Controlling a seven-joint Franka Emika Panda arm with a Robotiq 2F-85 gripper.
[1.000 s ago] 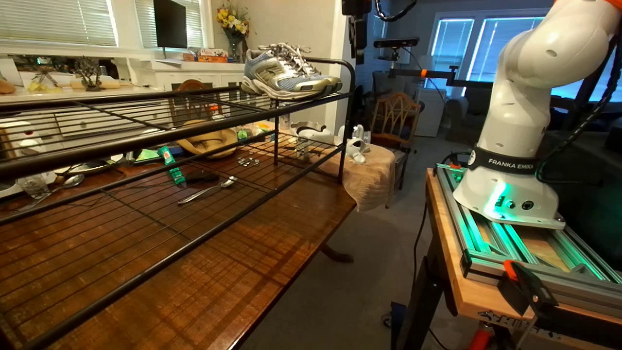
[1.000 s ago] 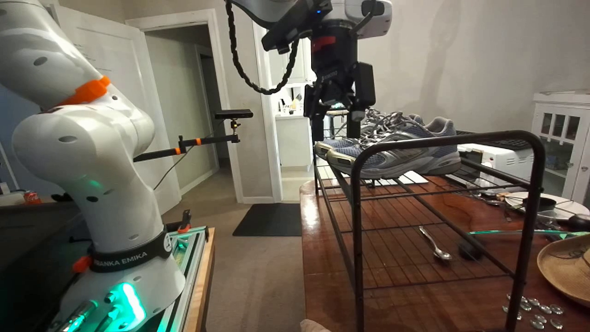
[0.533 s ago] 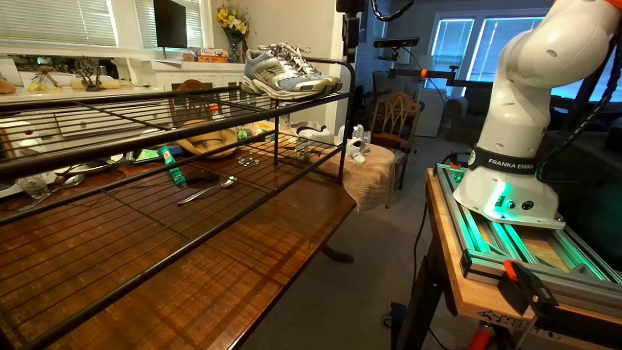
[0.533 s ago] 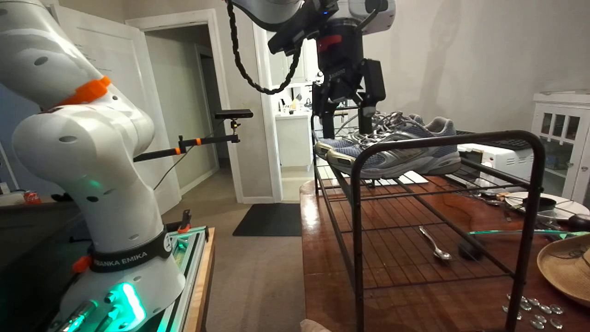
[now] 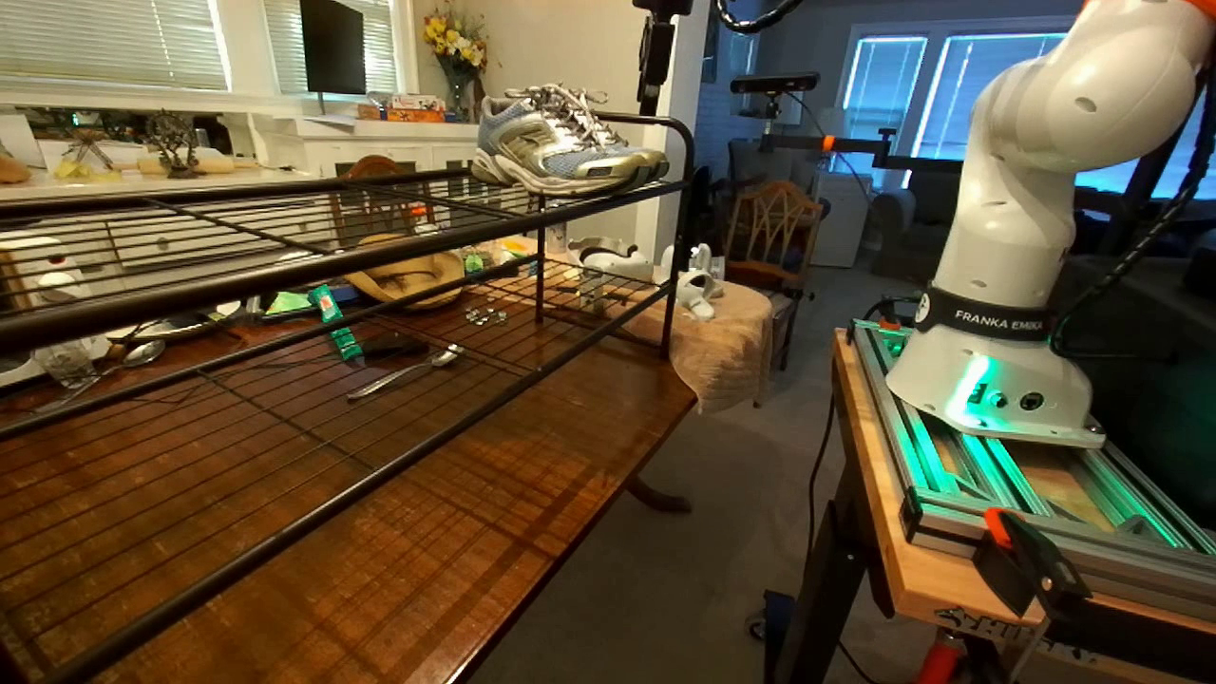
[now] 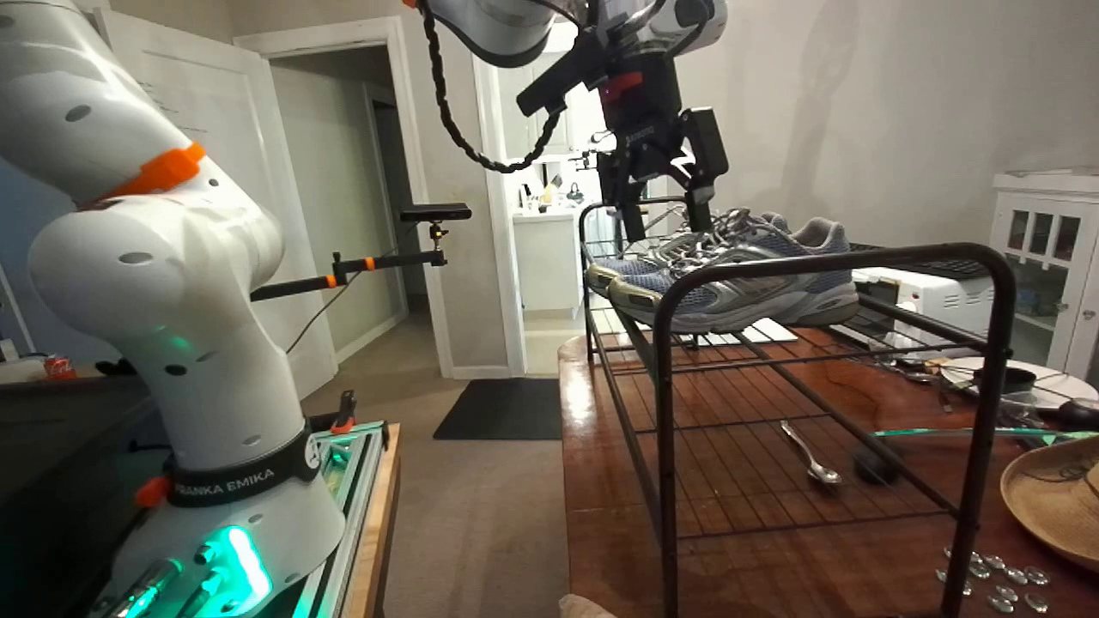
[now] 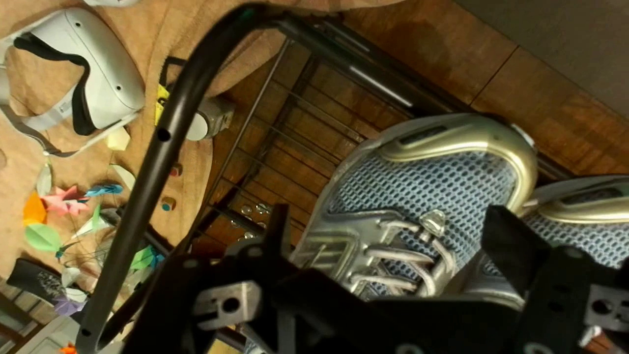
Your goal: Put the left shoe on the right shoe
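Two grey-blue running shoes with gold toe caps stand side by side on the top shelf of a black wire rack (image 6: 824, 257). In the wrist view, the left-hand shoe (image 7: 422, 182) is nearest the rack's end bar, and the right-hand shoe (image 7: 585, 236) is partly cut off. The near shoe (image 6: 730, 296) mostly hides the far shoe (image 6: 605, 273) in an exterior view. My gripper (image 6: 667, 225) is open and empty, tilted above the shoes' laces. In the wrist view its fingers (image 7: 388, 219) spread over the left-hand shoe. Whether a fingertip touches a shoe, I cannot tell.
The rack's raised end bar (image 7: 162, 132) stands beside the shoes. Below are a wooden table (image 5: 456, 503), a spoon (image 6: 811, 455), glass beads (image 6: 996, 571) and a straw hat (image 6: 1056, 498). A white headset (image 7: 98, 69) lies beyond the rack's end.
My gripper has moved over the shoes, to the right in one exterior picture and left in another, and has tilted. It has stayed open. The shoes have not moved.
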